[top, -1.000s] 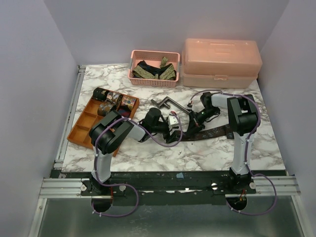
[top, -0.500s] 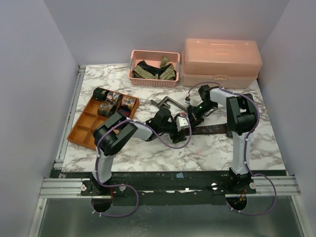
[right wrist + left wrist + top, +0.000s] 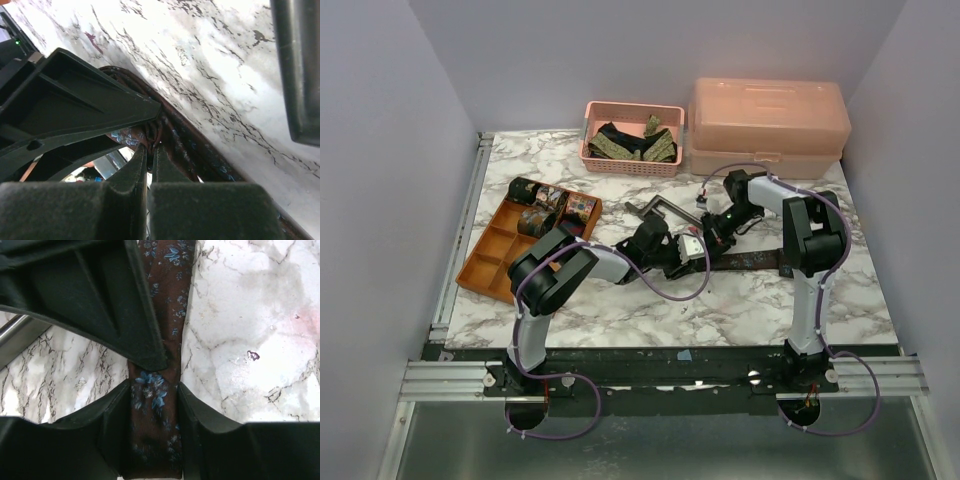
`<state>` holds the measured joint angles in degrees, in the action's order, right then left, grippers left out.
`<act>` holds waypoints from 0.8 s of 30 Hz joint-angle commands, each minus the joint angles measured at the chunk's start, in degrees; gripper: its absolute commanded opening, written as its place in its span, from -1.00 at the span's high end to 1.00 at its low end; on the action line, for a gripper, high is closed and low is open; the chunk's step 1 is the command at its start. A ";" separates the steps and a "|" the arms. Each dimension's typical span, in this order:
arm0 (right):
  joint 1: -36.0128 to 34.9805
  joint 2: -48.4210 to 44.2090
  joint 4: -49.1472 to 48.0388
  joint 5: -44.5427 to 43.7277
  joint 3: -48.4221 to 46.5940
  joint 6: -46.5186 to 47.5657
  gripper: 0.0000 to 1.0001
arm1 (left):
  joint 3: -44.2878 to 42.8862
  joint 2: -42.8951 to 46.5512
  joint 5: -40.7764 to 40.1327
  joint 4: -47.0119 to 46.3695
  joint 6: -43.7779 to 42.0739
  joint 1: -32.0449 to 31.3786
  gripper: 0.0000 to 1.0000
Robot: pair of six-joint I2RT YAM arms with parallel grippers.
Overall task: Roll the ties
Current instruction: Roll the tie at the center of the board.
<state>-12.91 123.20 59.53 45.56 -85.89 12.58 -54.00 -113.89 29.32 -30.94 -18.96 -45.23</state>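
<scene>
A dark brown tie [image 3: 750, 262] with blue flowers lies as a flat strip on the marble table, running right from the two grippers. My left gripper [image 3: 692, 250] is partly open around its left end. In the left wrist view the tie [image 3: 167, 315] lies between the two fingers of the left gripper [image 3: 154, 390]. My right gripper [image 3: 713, 232] meets it from the far side. In the right wrist view the right gripper [image 3: 150, 146] has its jaws almost together, pinching a folded bit of the tie [image 3: 200, 150] at the tips.
An orange tray [image 3: 485, 262] with several rolled ties stands at the left. A pink basket [image 3: 632, 165] with loose ties and a pink lidded box [image 3: 770, 125] stand at the back. A grey metal crank bar [image 3: 655, 210] lies just behind the grippers.
My left gripper has moved right and a little back with the tie's end. My right gripper has drawn back and closer to it, and the tie's flat part looks shorter.
</scene>
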 commanded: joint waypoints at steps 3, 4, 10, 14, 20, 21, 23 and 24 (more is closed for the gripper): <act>-0.01 2.89 -6.22 -8.88 2.80 0.00 0.99 | 2.98 -1.26 -1.82 8.74 -1.16 1.02 -0.13; 0.14 3.96 -7.69 -10.79 2.75 -0.03 0.99 | 4.07 -0.32 -0.28 6.42 0.15 1.69 -0.19; 0.78 8.37 -10.93 -15.48 1.25 0.33 0.99 | 9.83 3.23 7.59 -7.13 8.03 6.55 -0.31; 0.82 8.90 -11.02 -16.06 2.41 1.52 0.99 | 9.88 2.50 9.90 -9.75 7.55 6.65 -0.21; 0.82 8.99 -11.51 -15.59 3.58 1.50 0.99 | 8.40 1.47 15.09 -10.72 4.65 6.21 -0.10; 0.78 9.08 -11.53 -15.48 3.46 1.53 0.99 | 8.18 1.64 15.63 -10.70 4.31 6.00 -0.07; 0.83 9.24 -11.39 -15.33 3.14 1.41 0.99 | 7.28 2.03 16.29 -10.06 4.27 5.94 0.03; 0.78 9.34 -11.37 -15.20 3.02 1.40 0.99 | 6.67 2.24 16.55 -9.70 4.49 5.95 0.11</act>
<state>-11.92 126.78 58.00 44.40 -85.19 10.04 -45.23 -111.59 40.56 -40.29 -13.19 -38.76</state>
